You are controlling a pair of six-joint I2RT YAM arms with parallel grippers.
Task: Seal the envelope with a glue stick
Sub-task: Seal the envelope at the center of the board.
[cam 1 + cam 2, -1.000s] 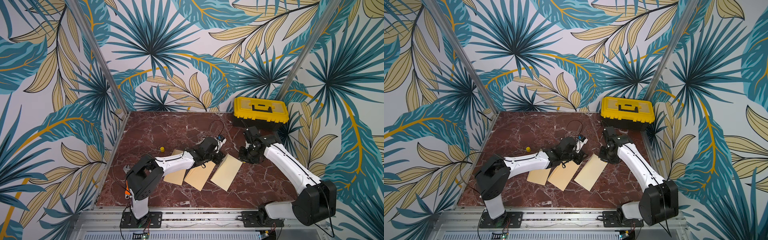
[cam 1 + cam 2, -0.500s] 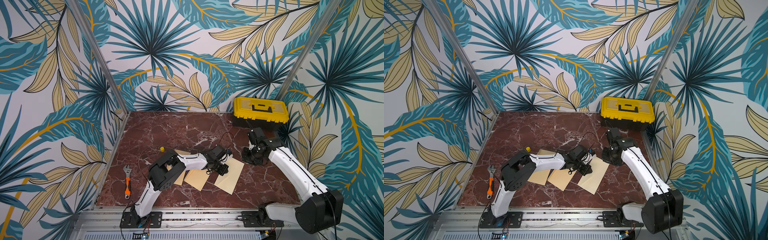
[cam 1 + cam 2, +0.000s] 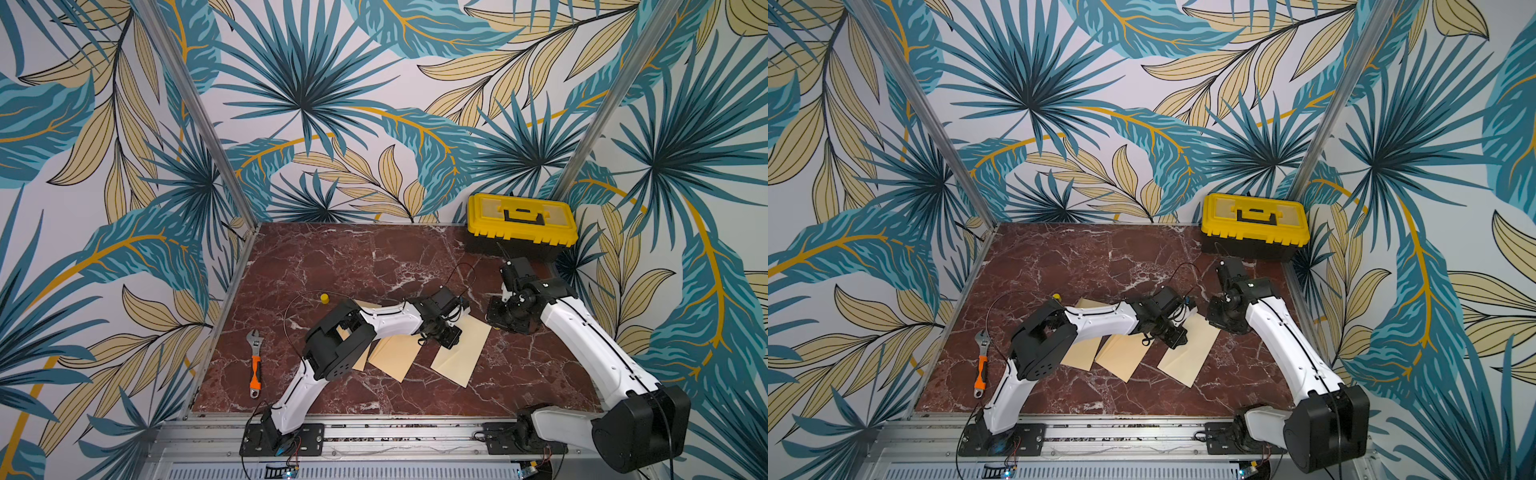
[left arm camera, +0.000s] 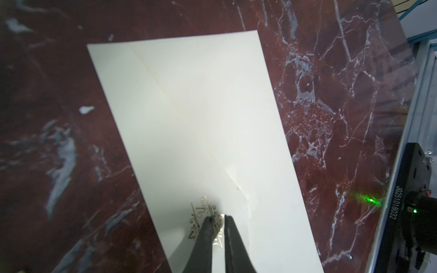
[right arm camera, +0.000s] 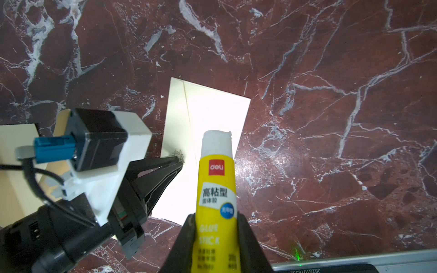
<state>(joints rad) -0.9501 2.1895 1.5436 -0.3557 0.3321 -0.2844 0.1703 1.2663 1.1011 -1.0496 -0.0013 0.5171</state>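
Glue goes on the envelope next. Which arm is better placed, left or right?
Right. The right gripper holds the glue stick, uncapped, white tip pointing at the envelope. The left gripper carries no glue; its tips sit at the envelope's gold emblem, better suited to steadying it.

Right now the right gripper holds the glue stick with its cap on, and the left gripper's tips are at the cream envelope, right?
No: it is uncapped. The right wrist view shows the glue stick with its white tip bare. The rest stands: the right gripper holds it, and the left gripper has its tips at the cream envelope.
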